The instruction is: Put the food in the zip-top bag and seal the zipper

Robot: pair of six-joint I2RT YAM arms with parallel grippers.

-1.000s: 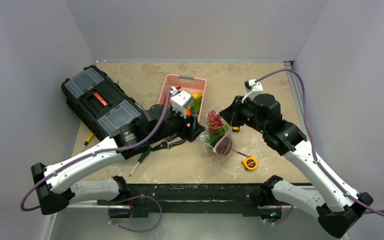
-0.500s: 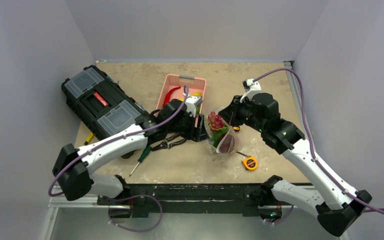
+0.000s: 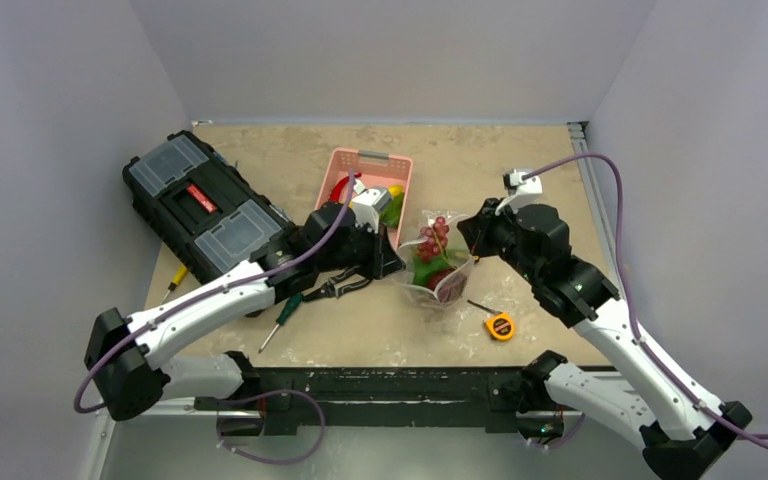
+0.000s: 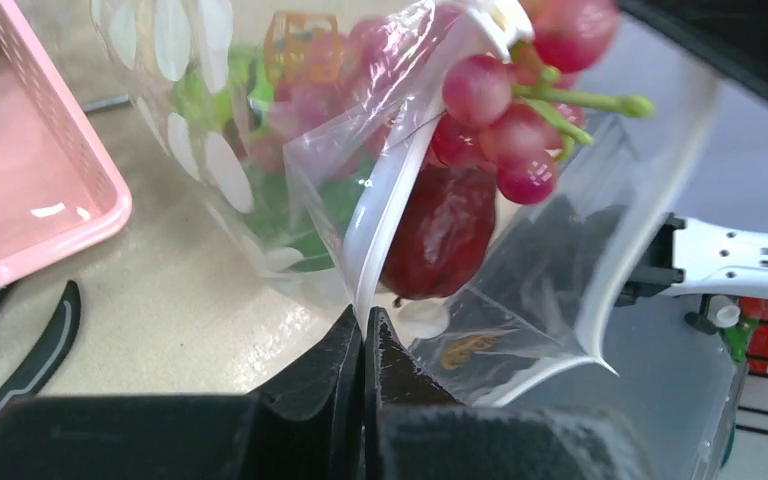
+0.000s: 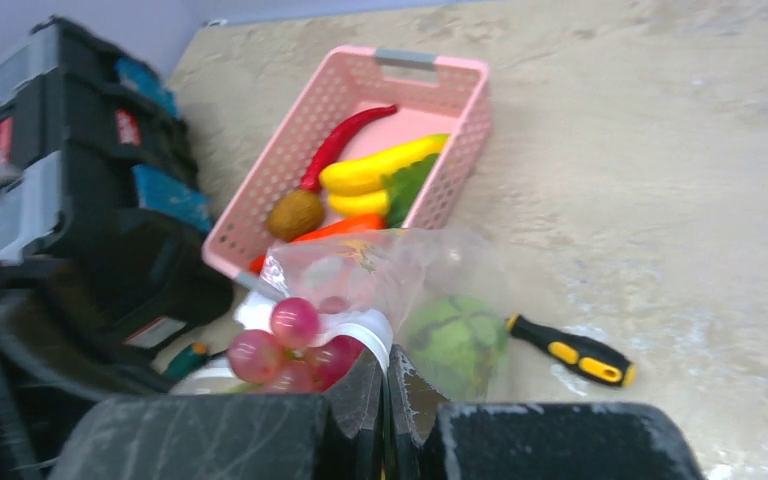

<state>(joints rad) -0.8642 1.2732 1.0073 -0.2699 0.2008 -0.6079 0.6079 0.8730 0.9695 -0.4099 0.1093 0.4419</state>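
Observation:
The clear polka-dot zip-top bag (image 3: 438,264) stands between my two grippers in the middle of the table. It holds a bunch of red grapes (image 4: 505,110), a dark red food (image 4: 445,230) and a green food (image 5: 455,340). My left gripper (image 4: 364,315) is shut on the whitish zipper strip (image 4: 385,215) at the bag's left mouth edge. My right gripper (image 5: 388,352) is shut on the white rim at the opposite side, with grapes (image 5: 295,322) poking out beside it. The mouth gapes between the two grips.
The pink basket (image 3: 365,158) behind the bag holds a red chili, yellow and green foods and a brown one. A black toolbox (image 3: 200,205) lies at the left. Pliers (image 3: 335,290), a green screwdriver (image 3: 282,318), a yellow tape measure (image 3: 500,326) and a black-yellow screwdriver (image 5: 570,352) lie nearby.
My left gripper has come down from above and closed on the bag's left rim. The right gripper has shifted right with its edge, stretching the mouth wider.

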